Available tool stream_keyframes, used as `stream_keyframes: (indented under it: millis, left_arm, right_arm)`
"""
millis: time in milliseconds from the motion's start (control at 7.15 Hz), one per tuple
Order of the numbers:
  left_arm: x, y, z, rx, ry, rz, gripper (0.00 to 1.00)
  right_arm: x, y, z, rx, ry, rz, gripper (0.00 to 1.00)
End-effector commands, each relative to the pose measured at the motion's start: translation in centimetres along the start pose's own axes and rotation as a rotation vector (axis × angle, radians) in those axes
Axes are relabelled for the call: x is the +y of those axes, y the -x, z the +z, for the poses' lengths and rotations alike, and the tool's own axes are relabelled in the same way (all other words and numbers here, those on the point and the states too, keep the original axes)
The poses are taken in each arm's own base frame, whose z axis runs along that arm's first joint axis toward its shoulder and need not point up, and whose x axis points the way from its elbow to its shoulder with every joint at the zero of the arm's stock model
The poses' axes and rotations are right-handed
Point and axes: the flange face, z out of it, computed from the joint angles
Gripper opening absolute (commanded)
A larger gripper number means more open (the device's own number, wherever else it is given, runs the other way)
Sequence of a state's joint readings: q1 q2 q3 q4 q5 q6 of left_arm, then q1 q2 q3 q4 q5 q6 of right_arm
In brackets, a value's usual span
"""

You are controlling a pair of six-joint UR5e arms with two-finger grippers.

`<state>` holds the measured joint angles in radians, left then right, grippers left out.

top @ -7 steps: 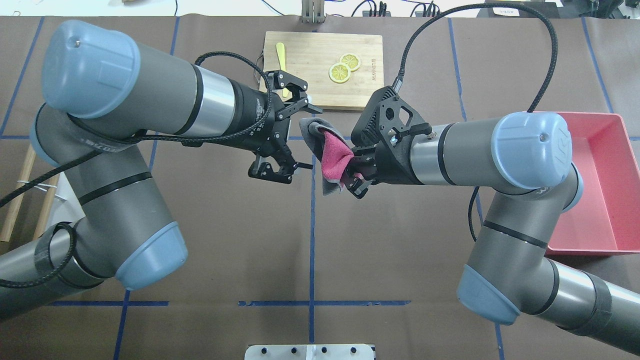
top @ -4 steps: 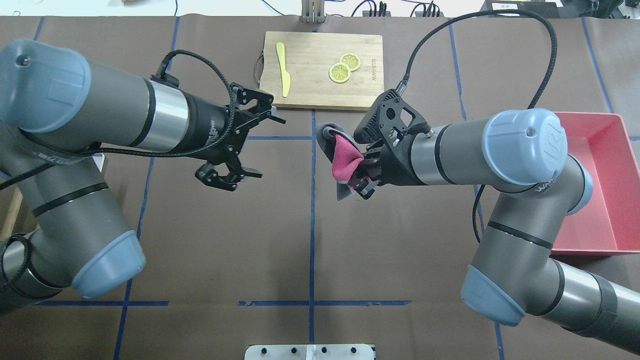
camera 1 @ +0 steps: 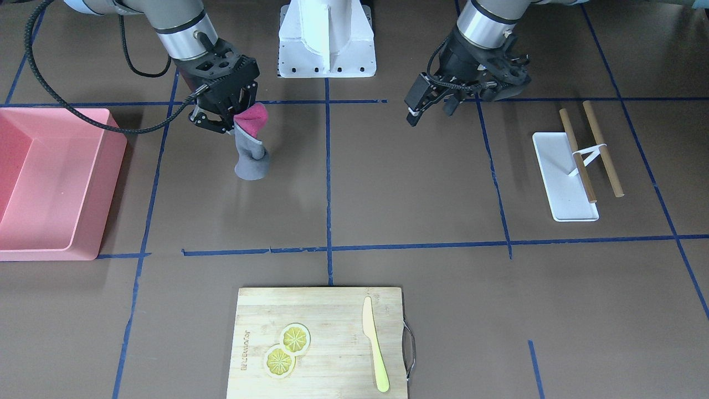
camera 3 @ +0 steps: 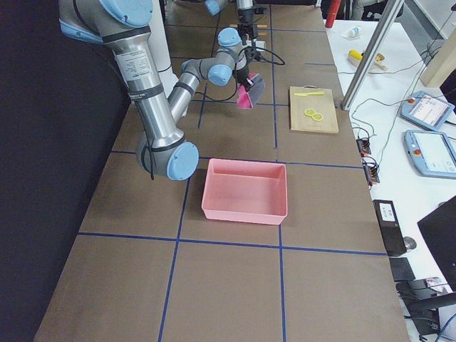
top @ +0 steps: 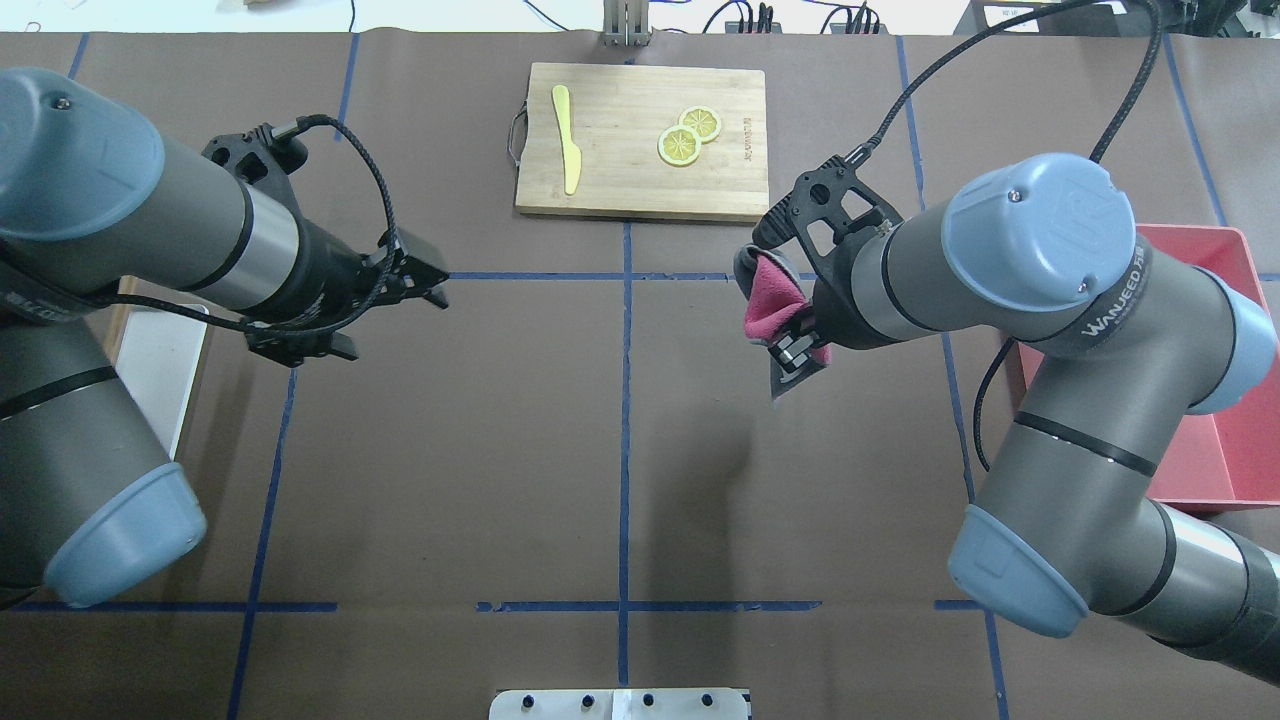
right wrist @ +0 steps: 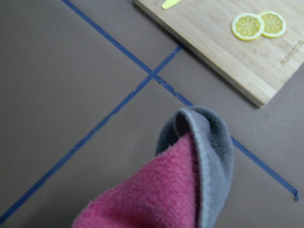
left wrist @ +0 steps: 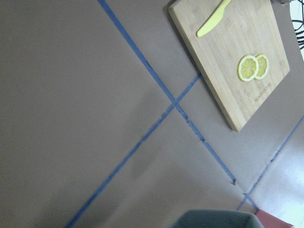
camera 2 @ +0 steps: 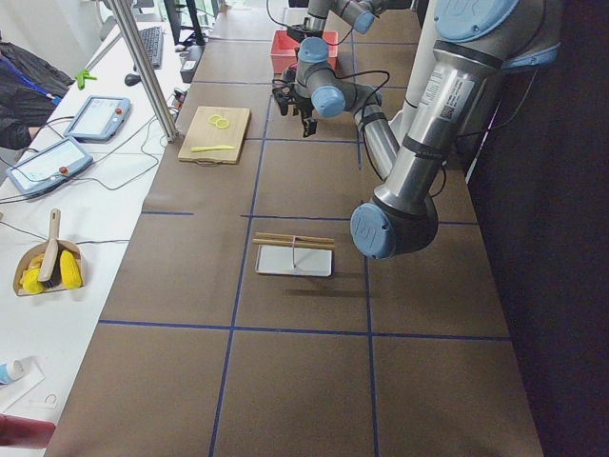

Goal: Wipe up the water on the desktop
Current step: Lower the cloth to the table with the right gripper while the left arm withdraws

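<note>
The desktop is dark brown with blue tape lines; I see no water on it in any view. My right gripper is shut on a pink and grey cloth, right of the centre line. The cloth hangs folded from the jaws, grey side outward; I cannot tell whether its lower end touches the desktop. My left gripper is open and holds nothing, far off on the left side.
A bamboo cutting board with two lemon slices and a yellow knife lies at the far middle. A pink bin stands at the right edge. A white tray with wooden sticks lies on the left arm's side.
My left gripper has pulled back to the left, open, away from the cloth. My right gripper has carried the cloth to the right, away from the centre line.
</note>
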<state>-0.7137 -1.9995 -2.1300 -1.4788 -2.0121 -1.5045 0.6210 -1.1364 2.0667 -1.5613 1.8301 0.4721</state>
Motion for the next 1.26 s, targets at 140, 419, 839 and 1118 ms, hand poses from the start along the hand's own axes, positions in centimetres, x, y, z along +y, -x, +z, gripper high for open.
stream_keyframes:
  millis: [140,419,839,1118]
  left_arm:
    - [-2.7,8.8,-2.9,-0.240,0.032,0.460,1.00]
    - [-8.8,16.1,-5.5,-0.323,0.030,0.635,1.00]
    - [-18.4,32.3,-8.0,-0.280,0.184,0.632,1.00]
    - [-23.7,42.0,-8.5,-0.200,0.193,0.559,1.00]
  right_arm:
    - [0.1,-2.8,-0.7,-0.019,0.097,0.148,0.00]
    - [0.1,-3.5,-0.7,-0.021,0.114,0.189,0.00]
    - [-0.1,-3.4,0.7,0.004,0.155,0.340,0.00]
    - [-1.0,-2.5,3.9,0.016,0.203,0.346,0.00]
